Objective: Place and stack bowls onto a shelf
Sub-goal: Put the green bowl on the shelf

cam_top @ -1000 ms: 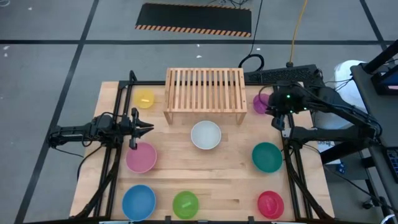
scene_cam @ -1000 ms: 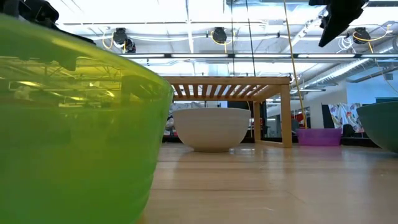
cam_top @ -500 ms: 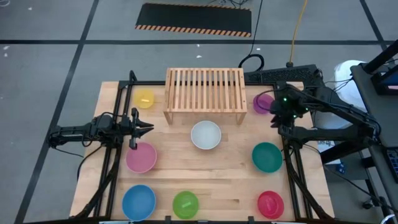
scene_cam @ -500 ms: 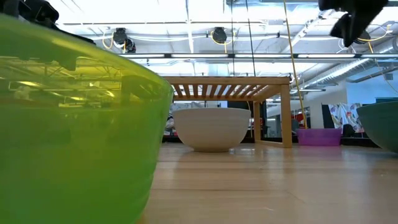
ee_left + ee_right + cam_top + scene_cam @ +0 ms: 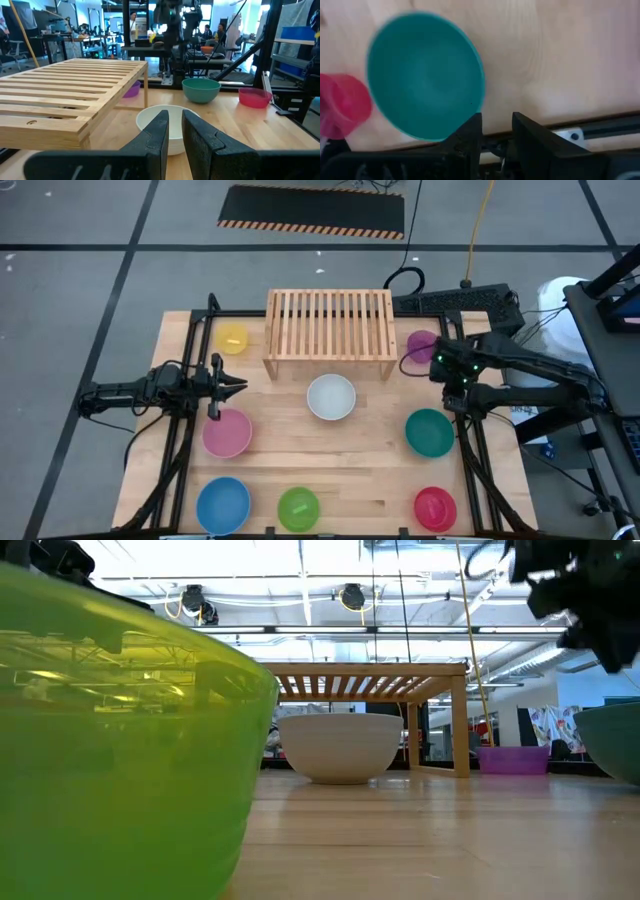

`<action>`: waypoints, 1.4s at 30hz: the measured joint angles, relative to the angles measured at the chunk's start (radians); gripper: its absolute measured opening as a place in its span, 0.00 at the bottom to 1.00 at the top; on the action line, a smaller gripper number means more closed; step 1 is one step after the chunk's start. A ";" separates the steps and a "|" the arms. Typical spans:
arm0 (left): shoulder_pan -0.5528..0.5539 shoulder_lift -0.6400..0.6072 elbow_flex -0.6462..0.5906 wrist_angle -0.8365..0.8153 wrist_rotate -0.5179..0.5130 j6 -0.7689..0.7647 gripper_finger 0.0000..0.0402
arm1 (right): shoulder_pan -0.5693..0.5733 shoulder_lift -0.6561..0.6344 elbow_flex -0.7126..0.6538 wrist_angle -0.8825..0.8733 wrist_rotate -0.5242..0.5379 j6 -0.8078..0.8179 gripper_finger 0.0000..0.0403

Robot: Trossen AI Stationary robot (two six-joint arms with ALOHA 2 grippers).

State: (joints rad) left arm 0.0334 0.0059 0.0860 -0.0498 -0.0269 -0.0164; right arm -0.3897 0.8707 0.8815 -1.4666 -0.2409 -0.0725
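One teal bowl just beyond right hand, fingers parted, empty

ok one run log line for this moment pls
phase: reaching | right tool: open, above teal bowl | left tool: idle above pink bowl | shelf: no bowls

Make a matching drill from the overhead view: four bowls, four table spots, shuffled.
Bowls:
1. white bowl
2. yellow bowl
3. purple bowl
4. blue bowl

Spots:
A. beside the shelf's right leg
B. near-left corner of the table
C. just in front of the shelf
D. beside the shelf's left leg

Pairs: 1-C, 2-D, 3-A, 4-B
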 joint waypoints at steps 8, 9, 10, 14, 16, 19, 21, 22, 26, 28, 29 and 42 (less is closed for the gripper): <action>0.000 0.000 0.000 -0.001 0.000 -0.039 0.15 | 0.011 0.002 -0.070 0.098 -0.076 0.029 0.25; 0.000 0.000 0.000 -0.001 0.000 -0.040 0.15 | 0.015 0.002 -0.071 0.116 -0.075 0.029 0.25; 0.000 0.000 0.000 -0.001 0.000 -0.040 0.15 | 0.018 0.002 -0.078 0.134 -0.074 0.032 0.25; 0.000 0.000 0.000 -0.001 0.000 -0.046 0.15 | 0.038 0.007 -0.121 0.217 -0.074 0.067 0.25; 0.000 0.000 0.000 -0.001 0.001 -0.046 0.15 | 0.049 0.013 -0.142 0.229 -0.074 0.090 0.25; 0.000 0.000 0.000 -0.001 0.001 -0.046 0.15 | 0.066 0.016 -0.163 0.261 -0.074 0.115 0.25; 0.000 0.000 0.000 -0.001 0.001 -0.046 0.15 | 0.079 0.016 -0.181 0.287 -0.074 0.124 0.25; 0.000 0.000 0.000 -0.001 0.001 -0.046 0.15 | 0.085 0.016 -0.191 0.301 -0.074 0.131 0.25; 0.000 0.000 0.000 -0.001 0.001 -0.046 0.15 | 0.107 0.016 -0.246 0.350 -0.077 0.160 0.25; 0.000 0.000 0.000 -0.001 0.001 -0.046 0.15 | 0.117 0.016 -0.272 0.371 -0.076 0.169 0.25; 0.000 0.000 0.000 -0.001 0.002 -0.046 0.15 | 0.121 0.016 -0.282 0.373 -0.077 0.176 0.25; 0.000 0.000 0.000 -0.001 0.002 -0.045 0.15 | 0.151 0.020 -0.330 0.454 -0.075 0.392 0.25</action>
State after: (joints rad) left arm 0.0334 0.0061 0.0864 -0.0508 -0.0247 -0.0616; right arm -0.2390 0.8906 0.5512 -1.0128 -0.3159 0.3194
